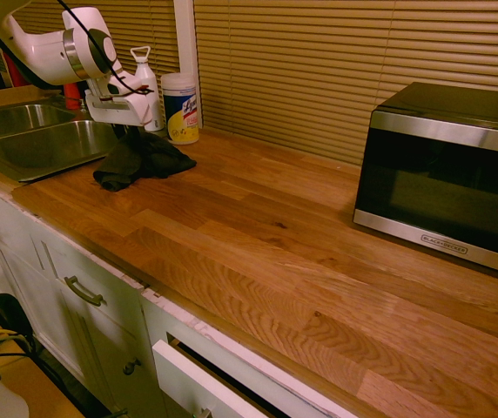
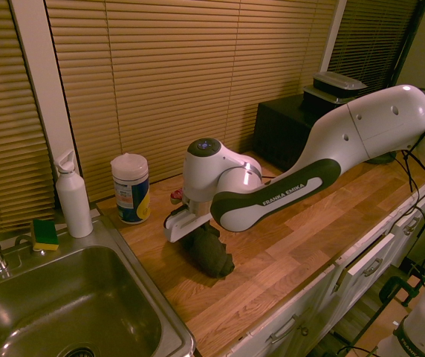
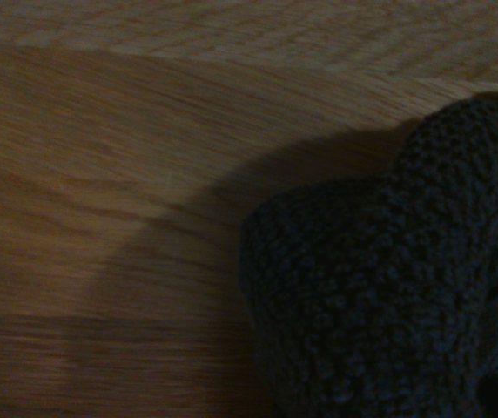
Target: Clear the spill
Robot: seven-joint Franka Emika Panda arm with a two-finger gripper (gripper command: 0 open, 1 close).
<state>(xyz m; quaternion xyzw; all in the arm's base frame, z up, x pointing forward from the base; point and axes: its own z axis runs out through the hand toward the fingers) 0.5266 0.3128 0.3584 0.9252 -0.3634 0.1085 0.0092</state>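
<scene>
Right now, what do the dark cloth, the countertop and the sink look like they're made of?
Dark cloth: seemingly terry or microfibre, matte; the wrist view shows a nubby looped pile. Countertop: wood planks with visible grain and a soft sheen, probably sealed butcher block. Sink: looks like brushed stainless steel, with dull grey reflections.

The pincer's [image 1: 130, 131] fingertips were buried in the dark cloth [image 1: 140, 161] at upper left, so the grip itself stayed unseen. The microwave [image 1: 445, 170] ran off the right edge. The wrist view was blurred; the cloth [image 3: 388, 279] was cropped at lower right.
</scene>
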